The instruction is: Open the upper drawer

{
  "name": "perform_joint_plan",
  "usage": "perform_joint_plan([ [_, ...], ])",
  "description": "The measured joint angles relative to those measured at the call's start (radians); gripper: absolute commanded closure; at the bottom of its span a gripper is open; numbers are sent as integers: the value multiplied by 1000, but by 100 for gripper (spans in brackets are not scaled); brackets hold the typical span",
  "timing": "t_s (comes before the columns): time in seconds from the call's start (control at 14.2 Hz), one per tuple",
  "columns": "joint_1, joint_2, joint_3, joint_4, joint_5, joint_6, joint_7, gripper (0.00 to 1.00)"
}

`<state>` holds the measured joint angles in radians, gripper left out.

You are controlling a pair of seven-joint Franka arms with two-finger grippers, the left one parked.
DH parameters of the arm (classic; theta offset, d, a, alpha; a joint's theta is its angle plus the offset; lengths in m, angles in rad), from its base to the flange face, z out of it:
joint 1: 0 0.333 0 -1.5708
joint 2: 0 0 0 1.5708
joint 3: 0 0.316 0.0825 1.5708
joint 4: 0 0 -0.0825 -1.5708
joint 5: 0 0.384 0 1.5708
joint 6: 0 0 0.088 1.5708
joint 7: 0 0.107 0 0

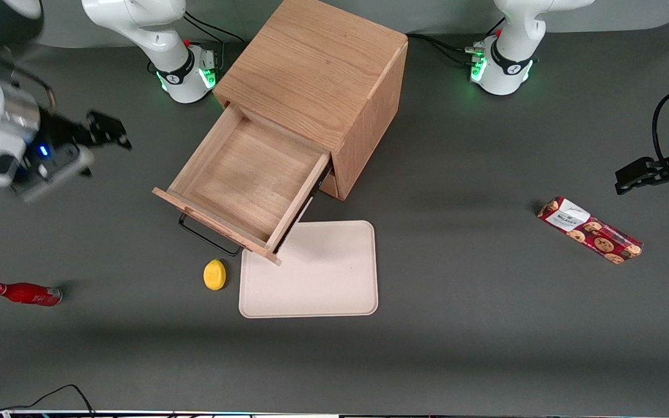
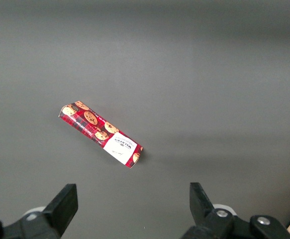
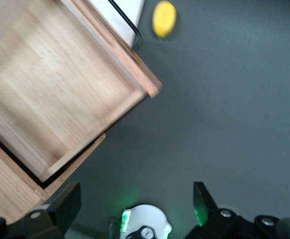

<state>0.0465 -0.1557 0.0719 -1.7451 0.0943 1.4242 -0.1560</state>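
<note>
Front view: you see the upper drawer pulled well out of the oak cabinet, a shallow light-wood tray with nothing in it, its thin black wire handle hanging at the front panel. Your gripper hangs in the air well apart from the drawer, toward the working arm's end of the table, holding nothing; it is motion-blurred here, so the fingers are hard to read. The drawer's front corner overlaps the beige tray, hiding part of that tray's rim. A lemon sits just beside the tray, nearer the front camera than the gripper. A red bottle lies nearer the camera too. The lower drawer is hidden under the open one.

Left wrist view: only a cookie box on the dark table.

Right wrist view: you look down past the gripper; its two fingertips stand wide apart, released, empty. Below it, the upper drawer shows blurred and cut off at the frame edge, with the lemon near its handle.
</note>
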Motion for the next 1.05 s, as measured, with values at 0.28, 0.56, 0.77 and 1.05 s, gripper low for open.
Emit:
perform_joint_plan([
  [0.28,-6,-250,-39,-313,-55,113,64,0],
  [0.56,-6,-283,-59,-311,-104,117,77,0],
  [0.77,-4,-274,-57,-273,-104,148,207,0],
  [1.05,-4,-230,-71,-214,-104,146,258,0],
])
